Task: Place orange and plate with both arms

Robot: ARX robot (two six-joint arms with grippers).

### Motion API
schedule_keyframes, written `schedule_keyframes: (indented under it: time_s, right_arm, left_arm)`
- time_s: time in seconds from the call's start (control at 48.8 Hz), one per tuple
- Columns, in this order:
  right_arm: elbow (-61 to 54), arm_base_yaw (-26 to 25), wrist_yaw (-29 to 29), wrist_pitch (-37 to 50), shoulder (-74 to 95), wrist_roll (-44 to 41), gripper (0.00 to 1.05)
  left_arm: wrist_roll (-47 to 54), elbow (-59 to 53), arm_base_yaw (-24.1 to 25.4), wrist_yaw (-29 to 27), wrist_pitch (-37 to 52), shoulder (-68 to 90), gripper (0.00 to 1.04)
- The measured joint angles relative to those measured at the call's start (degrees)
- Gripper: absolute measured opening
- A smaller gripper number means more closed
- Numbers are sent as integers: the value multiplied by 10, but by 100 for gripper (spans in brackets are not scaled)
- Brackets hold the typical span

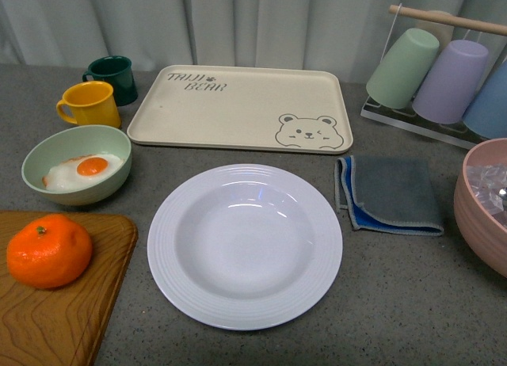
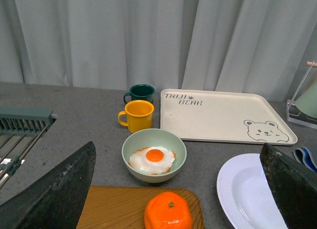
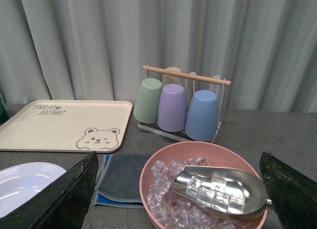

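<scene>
Grey speckled surface [image 1: 396, 303] in front of pale pleated curtains [image 1: 261, 25]. In the middle, close to the near edge: the plate [image 1: 242, 247], white, deep-welled, with a ridged rim. To its left, on a wooden board [image 1: 47, 326] at the near left corner: the orange [image 1: 49, 251], stem mark upward, apart from the plate. Behind the board, a pale green bowl [image 1: 47, 148] with a fried egg [image 1: 83, 169]. Behind that, a yellow mug [image 1: 89, 104] and a dark green mug [image 1: 113, 77], just beside each other. Behind the plate, a beige bear-printed tray [image 1: 230, 104]. Right of the plate, a folded grey-and-blue cloth [image 1: 392, 193]. Further right, a pink bowl [image 1: 479, 215] of ice cubes [image 3: 163, 177] with a metal scoop [image 3: 223, 189] lying in it. At far right, a rack [image 1: 447, 20] with upturned green, purple and blue cups [image 1: 447, 81].

Left pincer [image 2: 173, 179] released, dark fingers [image 2: 54, 189] spread wide, the orange and the green bowl in view between them. Right pincer [image 3: 178, 189] likewise released, fingers [image 3: 292, 189] wide apart, the pink bowl in view between them.
</scene>
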Motion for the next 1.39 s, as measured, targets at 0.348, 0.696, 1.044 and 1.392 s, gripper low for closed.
schedule_keyframes:
  time_s: [0.348, 0.696, 1.044, 1.392]
  right_arm:
    - [0, 0, 0, 0, 0, 0, 95]
    - [0, 0, 0, 0, 0, 0, 95]
    - [0, 0, 0, 0, 0, 0, 95]
    - [0, 0, 0, 0, 0, 0, 95]
  left_arm:
    - [0, 0, 0, 0, 0, 0, 98]
    - [0, 0, 0, 0, 0, 0, 98]
    - [0, 0, 0, 0, 0, 0, 98]
    - [0, 0, 0, 0, 0, 0, 98]
